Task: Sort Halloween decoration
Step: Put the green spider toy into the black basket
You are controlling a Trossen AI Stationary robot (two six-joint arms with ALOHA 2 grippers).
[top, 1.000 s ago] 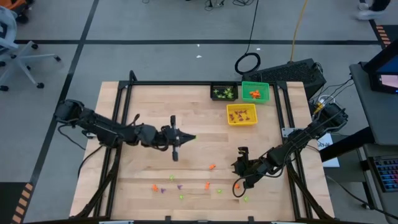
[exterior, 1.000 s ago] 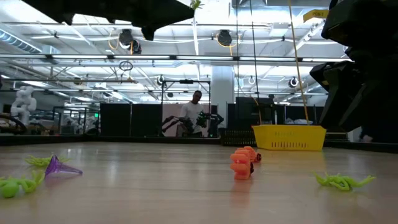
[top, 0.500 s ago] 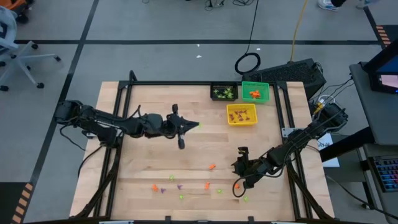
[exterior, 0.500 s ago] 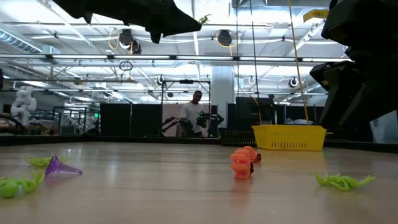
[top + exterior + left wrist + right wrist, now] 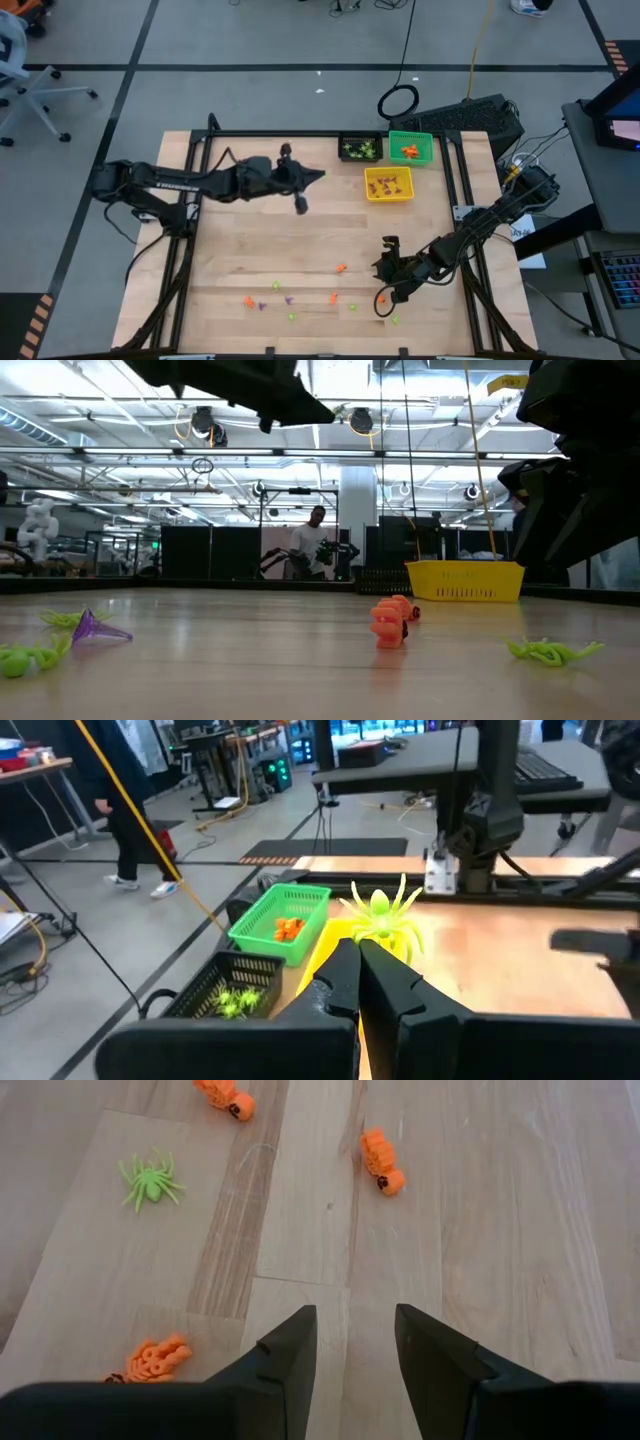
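- My wooden desk (image 5: 240, 250) stands on a grey floor in a large workshop; in the low view a person (image 5: 312, 545) stands far back among dark partitions.
- At the far right part of the desk I see three small bins: a black bin (image 5: 360, 147), a green bin (image 5: 411, 147) just beside it, and a yellow bin (image 5: 389, 184) nearer to me.
- The black bin holds light-green trinkets, the green bin holds orange ones, and the yellow bin holds a few small pieces whose colour I cannot make out for certain.
- My left gripper (image 5: 318, 176) is raised above the desk, near the black bin, fingers pressed together on a light-green spider (image 5: 384, 916).
- In the left wrist view that spider sticks out past the fingertips, with the green bin and black bin beyond it.
- My right gripper (image 5: 381, 282) is low over the near right part of the desk, its fingers spread with nothing between them.
- The right wrist view shows orange trinkets (image 5: 381, 1162) and a green spider (image 5: 151, 1181) lying on the wood ahead of the spread fingers.
- More loose trinkets (image 5: 291, 296), orange, purple and green, are scattered along the near edge of the desk.
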